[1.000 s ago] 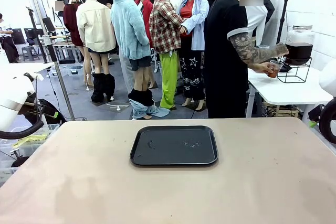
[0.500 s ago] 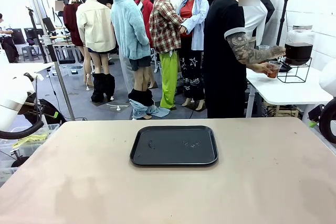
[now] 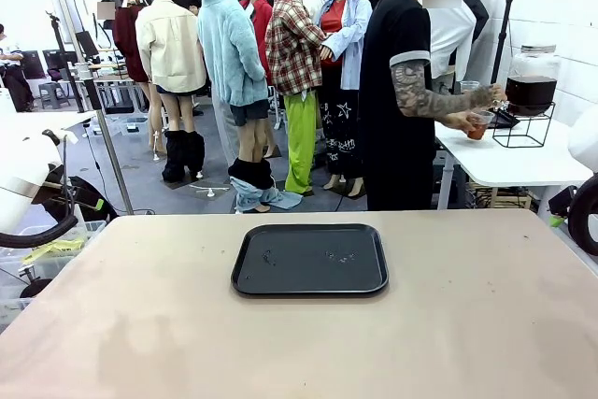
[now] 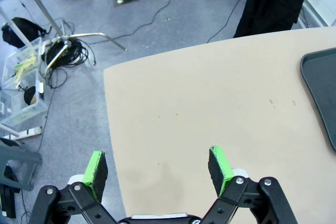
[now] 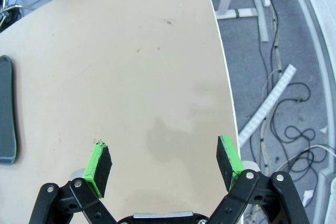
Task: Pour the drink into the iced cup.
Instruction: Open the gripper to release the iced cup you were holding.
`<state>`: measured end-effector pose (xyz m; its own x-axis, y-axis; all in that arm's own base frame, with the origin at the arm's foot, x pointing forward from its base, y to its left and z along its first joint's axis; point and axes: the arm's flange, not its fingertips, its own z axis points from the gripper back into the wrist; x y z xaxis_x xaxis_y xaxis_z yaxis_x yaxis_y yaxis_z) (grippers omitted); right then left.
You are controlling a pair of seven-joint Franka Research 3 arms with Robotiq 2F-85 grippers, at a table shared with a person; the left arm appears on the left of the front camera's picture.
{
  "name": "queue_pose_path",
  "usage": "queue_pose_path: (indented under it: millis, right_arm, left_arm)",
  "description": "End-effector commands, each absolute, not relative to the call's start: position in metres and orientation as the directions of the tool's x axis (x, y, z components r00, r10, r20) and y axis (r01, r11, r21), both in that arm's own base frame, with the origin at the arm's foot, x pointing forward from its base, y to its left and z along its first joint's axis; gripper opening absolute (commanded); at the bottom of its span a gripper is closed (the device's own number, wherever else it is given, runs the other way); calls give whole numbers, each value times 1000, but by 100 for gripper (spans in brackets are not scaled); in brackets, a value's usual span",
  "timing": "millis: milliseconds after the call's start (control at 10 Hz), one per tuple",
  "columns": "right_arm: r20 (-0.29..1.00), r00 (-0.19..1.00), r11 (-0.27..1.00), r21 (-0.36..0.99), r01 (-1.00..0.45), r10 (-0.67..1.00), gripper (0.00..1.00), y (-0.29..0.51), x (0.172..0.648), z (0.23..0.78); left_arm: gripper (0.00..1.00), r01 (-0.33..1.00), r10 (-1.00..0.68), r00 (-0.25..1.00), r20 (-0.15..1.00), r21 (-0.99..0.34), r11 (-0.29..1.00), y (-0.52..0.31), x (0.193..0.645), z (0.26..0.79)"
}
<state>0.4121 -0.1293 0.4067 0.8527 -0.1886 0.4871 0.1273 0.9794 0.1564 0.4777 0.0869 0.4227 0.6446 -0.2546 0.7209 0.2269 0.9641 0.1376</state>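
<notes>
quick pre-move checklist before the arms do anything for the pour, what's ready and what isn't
1. Left end effector open and holding nothing: ok.
2. Right end effector open and holding nothing: ok.
3. Black tray on the beige table, within the work area: ok.
4. Iced cup set on the tray: not ok; the tray carries no cup, just a few small specks or droplets.
5. Drink at the shared table: not ok; the person stands at the white side table holding a small cup of reddish liquid by the dispenser.
6. Whether that cup holds ice: cannot tell, too small.
</notes>
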Motion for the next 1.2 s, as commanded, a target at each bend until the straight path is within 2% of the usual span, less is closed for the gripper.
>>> queue_pose_path:
  millis: [0,1100]
  right_arm:
    - [493,845,976,158,148,-208,100,-125,409,405]
    - [493,845,976,158,148,-208,100,-125,409,405]
  left_arm:
    - [100,220,-259,637,726,151,964,88,478,419]
    - [100,220,-259,637,726,151,964,88,478,419]
